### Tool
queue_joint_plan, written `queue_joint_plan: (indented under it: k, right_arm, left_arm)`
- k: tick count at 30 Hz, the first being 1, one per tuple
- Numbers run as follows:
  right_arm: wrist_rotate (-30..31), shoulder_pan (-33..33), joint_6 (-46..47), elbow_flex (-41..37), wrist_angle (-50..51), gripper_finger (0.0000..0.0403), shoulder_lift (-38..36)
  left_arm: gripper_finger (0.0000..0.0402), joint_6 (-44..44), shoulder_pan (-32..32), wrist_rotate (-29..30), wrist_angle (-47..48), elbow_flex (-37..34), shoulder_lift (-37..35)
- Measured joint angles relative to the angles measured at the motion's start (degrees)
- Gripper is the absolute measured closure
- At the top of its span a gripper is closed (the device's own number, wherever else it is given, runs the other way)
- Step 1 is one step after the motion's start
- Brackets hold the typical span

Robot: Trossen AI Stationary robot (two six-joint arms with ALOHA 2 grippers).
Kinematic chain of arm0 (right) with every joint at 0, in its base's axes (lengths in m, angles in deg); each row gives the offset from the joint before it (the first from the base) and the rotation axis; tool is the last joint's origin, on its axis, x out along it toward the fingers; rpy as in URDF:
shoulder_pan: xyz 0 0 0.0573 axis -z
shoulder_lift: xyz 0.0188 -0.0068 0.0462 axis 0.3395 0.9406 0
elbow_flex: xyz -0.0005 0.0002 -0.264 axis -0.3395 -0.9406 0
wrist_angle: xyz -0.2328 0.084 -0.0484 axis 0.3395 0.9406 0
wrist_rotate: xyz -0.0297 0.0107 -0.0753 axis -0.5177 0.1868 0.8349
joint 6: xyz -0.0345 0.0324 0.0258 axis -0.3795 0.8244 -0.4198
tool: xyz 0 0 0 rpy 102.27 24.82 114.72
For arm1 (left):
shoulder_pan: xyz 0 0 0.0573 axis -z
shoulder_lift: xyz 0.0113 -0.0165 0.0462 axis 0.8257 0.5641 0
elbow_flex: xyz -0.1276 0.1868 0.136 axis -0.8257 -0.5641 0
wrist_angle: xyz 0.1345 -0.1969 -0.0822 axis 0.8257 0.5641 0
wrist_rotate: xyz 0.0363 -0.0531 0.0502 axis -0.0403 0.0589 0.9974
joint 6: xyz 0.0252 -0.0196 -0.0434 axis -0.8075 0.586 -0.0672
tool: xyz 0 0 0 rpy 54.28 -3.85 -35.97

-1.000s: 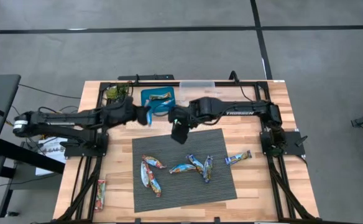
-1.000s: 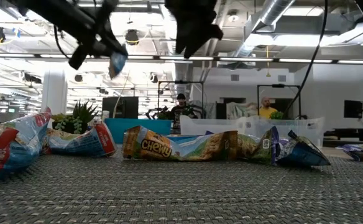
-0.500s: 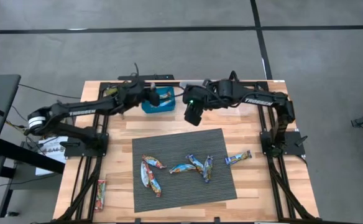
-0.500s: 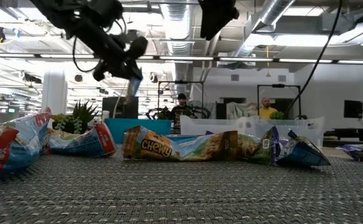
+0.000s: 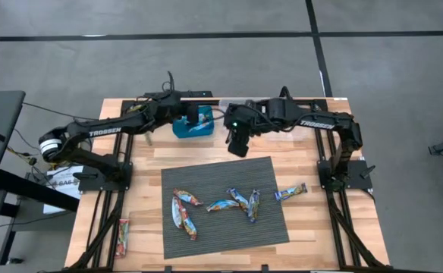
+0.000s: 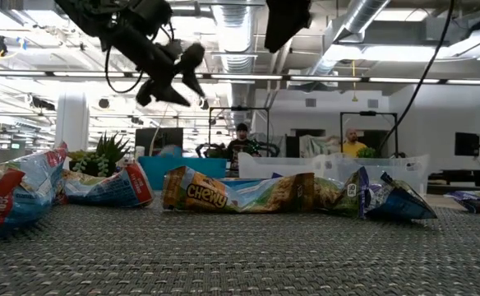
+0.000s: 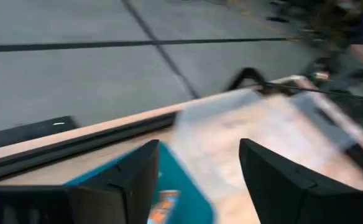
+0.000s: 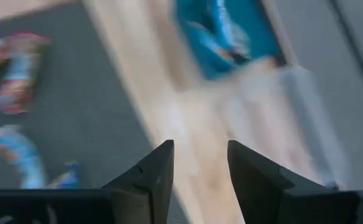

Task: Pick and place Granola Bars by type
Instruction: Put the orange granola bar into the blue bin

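Note:
Several granola bars in shiny wrappers lie on the dark ribbed mat point(image 5: 225, 201): blue-and-white ones point(image 5: 221, 205) and reddish ones point(image 5: 186, 198). One bar point(image 5: 290, 192) lies on the wood to the mat's right, another point(image 5: 123, 235) at the near left. A teal bin point(image 5: 193, 123) at the far edge holds blue bars point(image 8: 222, 28). My left gripper point(image 5: 182, 115) hangs open and empty over that bin point(image 7: 181, 193). My right gripper point(image 5: 237, 148) hovers open and empty above the bare wood between bin and mat.
A clear plastic bin point(image 5: 240, 104) stands to the right of the teal one. A small green plant point(image 6: 100, 156) stands at the far left. The arms' black frames run along both table sides. People sit in the room beyond point(image 6: 240, 140).
My left gripper has carried a blue bar toward the table's far edge, over the teal bin, and has opened. The bar is gone from its fingers. My right gripper has risen and drawn back from the mat toward the far edge, staying open.

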State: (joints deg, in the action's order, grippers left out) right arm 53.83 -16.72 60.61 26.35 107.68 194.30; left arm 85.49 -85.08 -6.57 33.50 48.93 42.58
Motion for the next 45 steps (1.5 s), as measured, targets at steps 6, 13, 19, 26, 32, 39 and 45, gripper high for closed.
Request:
queue_joint_plan:
  k: [6, 13, 19, 26, 32, 39, 45]
  right_arm:
    - [-8.3, -4.9, -0.6, -18.1, -15.9, 0.0265, -8.1]
    - [-9.9, -13.3, 2.9, -38.9, -33.8, 0.0266, -13.3]
    - [-13.3, -16.9, 4.7, -41.0, -35.9, 0.027, -8.8]
    - [-16.7, -20.0, 6.2, -38.0, -37.4, 0.027, 0.6]
    - [-16.6, -20.6, 6.0, -31.6, -37.7, 0.0274, 7.8]
    - [-16.5, -19.5, 6.1, -26.6, -34.8, 0.028, 14.5]
    - [-14.9, -18.5, 6.1, -25.0, -29.8, 0.0285, 17.8]
  left_arm:
    - [0.0196, -8.2, 3.9, -18.1, 2.8, 2.7, -3.0]
    - [0.022, -17.4, 14.9, -20.8, 18.5, 6.8, -5.8]
    - [0.023, -17.4, 24.7, -18.7, 25.5, 7.0, -6.7]
    - [0.0232, -14.5, 33.8, -12.6, 32.3, 7.0, -6.7]
    - [0.0232, -10.3, 38.5, -10.6, 32.9, 7.0, -6.6]
    - [0.0232, -6.7, 41.9, -9.1, 33.1, 7.0, -6.6]
    - [0.0232, -6.6, 44.1, -12.9, 33.1, 7.0, -6.6]
